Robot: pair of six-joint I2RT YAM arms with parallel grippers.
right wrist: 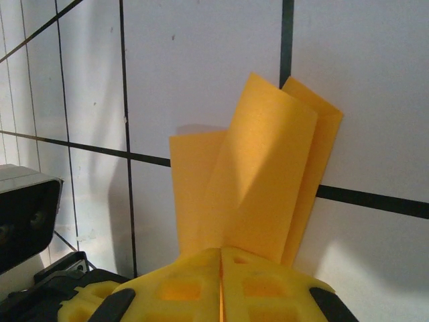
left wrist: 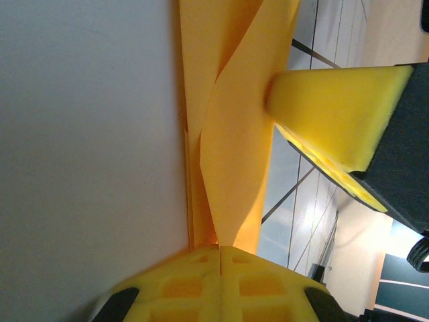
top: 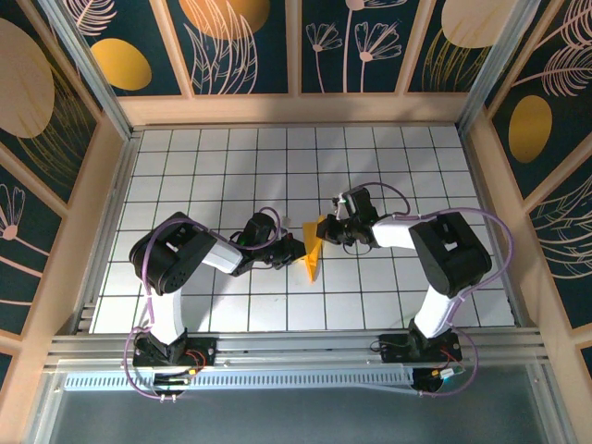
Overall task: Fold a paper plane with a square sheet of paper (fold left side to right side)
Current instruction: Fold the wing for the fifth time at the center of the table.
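The orange-yellow sheet of paper (top: 313, 255) lies mid-table, folded into a narrow paper plane with its point toward the near edge. My left gripper (top: 298, 250) comes at it from the left and my right gripper (top: 326, 229) from the upper right. In the left wrist view the yellow pads of the left gripper (left wrist: 221, 249) are pressed together on the paper's layers (left wrist: 234, 134), which stand up from the white table. One right finger (left wrist: 328, 107) pinches the far end. In the right wrist view the right gripper (right wrist: 221, 252) is shut on the raised flaps (right wrist: 261, 181).
The white grid table (top: 231, 166) is boxed in by wooden-framed walls with dark floral panels (top: 240, 46). A metal rail (top: 296, 347) runs along the near edge by the arm bases. Part of the left arm's grey housing (right wrist: 27, 215) sits close at the lower left of the right wrist view.
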